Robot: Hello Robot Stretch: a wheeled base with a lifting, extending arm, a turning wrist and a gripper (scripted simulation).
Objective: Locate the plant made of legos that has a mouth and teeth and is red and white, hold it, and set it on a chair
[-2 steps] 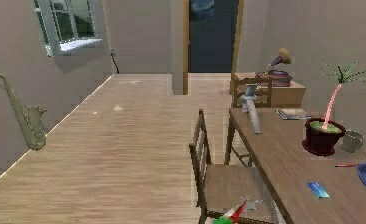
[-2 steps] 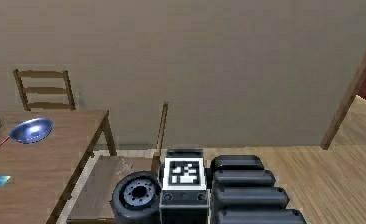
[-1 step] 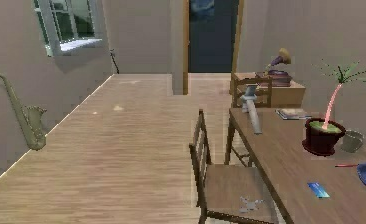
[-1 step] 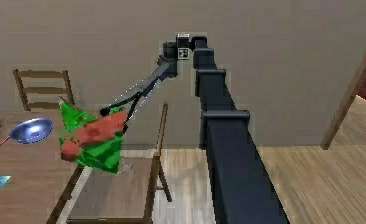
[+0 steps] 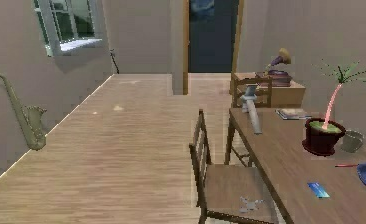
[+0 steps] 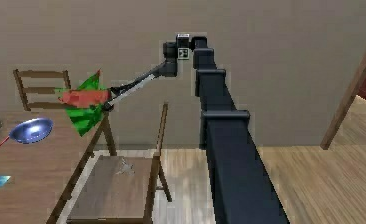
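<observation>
Red plant (image 6: 79,100) with green leaves hanging at far end of pincer (image 6: 110,96), clear of every surface; pincer holding it, though whether fingers are spread or pressed together cannot be told. Wooden chair (image 6: 116,185) standing just below, second chair (image 6: 39,85) showing behind plant. Blue bowl (image 6: 31,130) lying on tabletop (image 6: 36,165) at arm side view's left. Forward view adding potted plant (image 5: 325,132) sitting on tabletop, saxophone (image 5: 23,112) leaning against wall at its left, window (image 5: 66,25), dark doorway (image 5: 213,40).
</observation>
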